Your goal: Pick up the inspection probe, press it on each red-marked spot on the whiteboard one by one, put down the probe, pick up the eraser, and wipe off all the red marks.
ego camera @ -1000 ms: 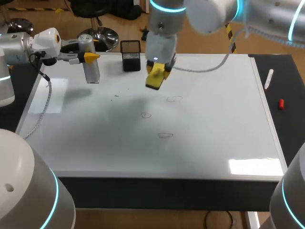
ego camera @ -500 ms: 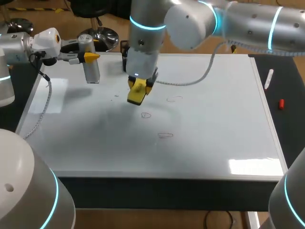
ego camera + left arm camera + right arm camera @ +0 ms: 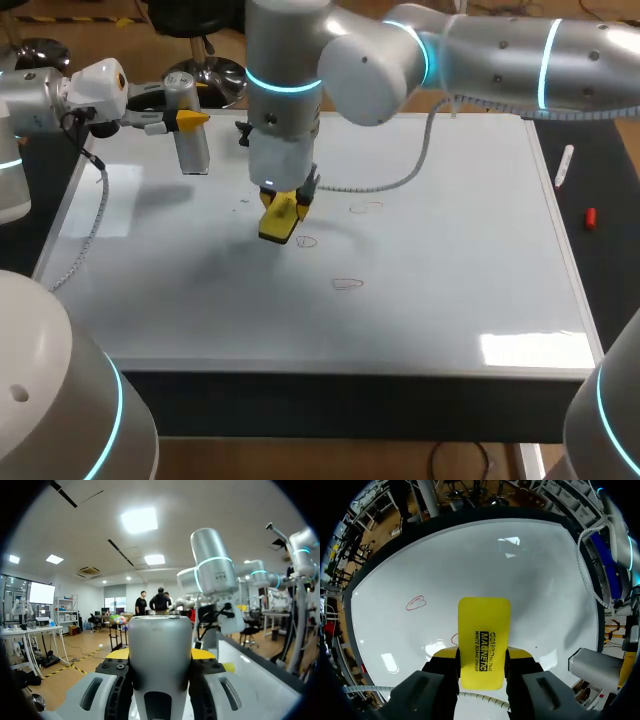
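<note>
My right gripper [image 3: 281, 208] is shut on a yellow eraser [image 3: 277, 220], held low over the whiteboard [image 3: 450, 260] just left of the middle red mark [image 3: 306, 241]. Two more faint red marks lie at the board's centre, one farther back [image 3: 367, 208] and one nearer the front [image 3: 346, 284]. In the right wrist view the eraser [image 3: 484, 630] stands between the fingers of the gripper [image 3: 483, 653], with one red loop [image 3: 416, 602] ahead and another [image 3: 454, 639] half hidden beside it. My left gripper [image 3: 185, 120] is shut on the silver cylindrical probe [image 3: 190, 135] above the board's far left corner. The left wrist view shows the probe [image 3: 160, 665] upright in its gripper [image 3: 160, 653].
A white marker [image 3: 565, 165] and a small red cap [image 3: 591, 217] lie on the dark strip right of the board. A grey cable [image 3: 90, 235] hangs from my left arm over the board's left edge. My right arm hides the back middle of the board.
My right arm has swung left and toward the front with the eraser, from the back of the board to beside the middle red mark. My left arm and the probe have stayed put.
</note>
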Controlling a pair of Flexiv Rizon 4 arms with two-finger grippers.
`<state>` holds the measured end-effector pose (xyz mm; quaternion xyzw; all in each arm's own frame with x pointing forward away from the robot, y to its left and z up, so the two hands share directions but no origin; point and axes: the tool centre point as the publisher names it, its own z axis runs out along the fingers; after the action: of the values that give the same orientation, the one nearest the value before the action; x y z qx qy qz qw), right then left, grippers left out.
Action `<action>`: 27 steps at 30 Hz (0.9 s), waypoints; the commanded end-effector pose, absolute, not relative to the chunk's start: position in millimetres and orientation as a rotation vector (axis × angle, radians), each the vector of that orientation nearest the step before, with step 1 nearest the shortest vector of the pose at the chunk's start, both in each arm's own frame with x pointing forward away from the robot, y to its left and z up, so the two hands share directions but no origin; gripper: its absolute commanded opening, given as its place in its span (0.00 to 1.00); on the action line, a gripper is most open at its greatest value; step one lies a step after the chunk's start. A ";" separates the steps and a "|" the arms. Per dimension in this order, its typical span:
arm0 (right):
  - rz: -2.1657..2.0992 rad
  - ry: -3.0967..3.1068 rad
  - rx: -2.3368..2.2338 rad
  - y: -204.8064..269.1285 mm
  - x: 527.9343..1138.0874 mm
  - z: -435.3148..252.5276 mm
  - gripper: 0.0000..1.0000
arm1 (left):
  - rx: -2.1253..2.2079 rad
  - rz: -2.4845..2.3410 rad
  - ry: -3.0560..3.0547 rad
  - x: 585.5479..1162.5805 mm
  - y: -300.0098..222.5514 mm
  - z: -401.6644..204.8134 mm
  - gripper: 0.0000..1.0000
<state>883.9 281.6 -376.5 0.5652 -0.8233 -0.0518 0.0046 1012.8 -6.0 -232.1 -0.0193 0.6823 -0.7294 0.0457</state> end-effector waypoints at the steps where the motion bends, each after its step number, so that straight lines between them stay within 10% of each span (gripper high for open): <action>1: -0.136 -2.583 1.751 287.8 882.9 -389.3 0.00 | -0.061 -2.223 2.084 1011.3 -5.9 -230.2 0.00; 27: 0.011 -2.667 1.685 279.3 881.9 -421.3 0.00 | -0.061 -2.223 2.084 1011.3 -5.9 -230.2 0.00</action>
<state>883.9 284.4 -422.1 0.5348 -0.8450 0.0028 -0.0028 1012.8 -6.0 -232.1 -0.0193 0.6823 -0.7294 0.0457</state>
